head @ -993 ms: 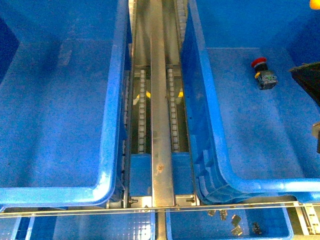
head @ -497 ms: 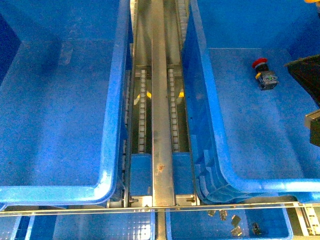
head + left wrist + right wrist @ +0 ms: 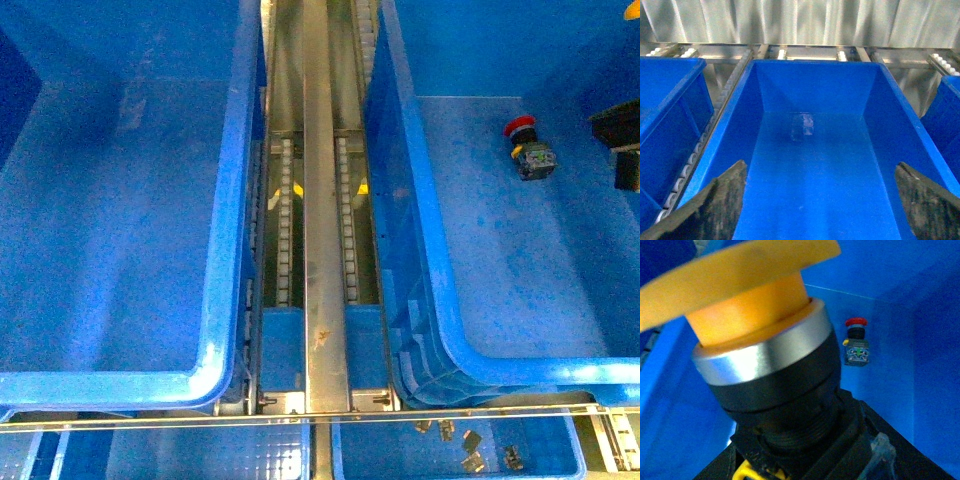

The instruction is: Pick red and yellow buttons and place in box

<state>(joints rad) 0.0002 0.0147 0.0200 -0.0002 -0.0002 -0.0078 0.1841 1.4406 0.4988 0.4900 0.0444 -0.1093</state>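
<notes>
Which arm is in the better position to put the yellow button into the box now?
The right. Its wrist view shows the yellow button held close to the camera, above the box where a red button already lies. The left gripper is open over the other bin, holding nothing.

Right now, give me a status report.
Right gripper holds the yellow button over the right box. Left gripper open, empty. Red button already inside.

Right box (image 3: 520, 290): floor mostly bare, open from above; one red button (image 3: 528, 146) lies near the far wall. Right gripper (image 3: 620, 145), clamped on a yellow button (image 3: 760, 340), fills the box's right edge. Left box (image 3: 810, 165): floor bare. Roller track (image 3: 318, 200) between boxes: narrow slot.
</notes>
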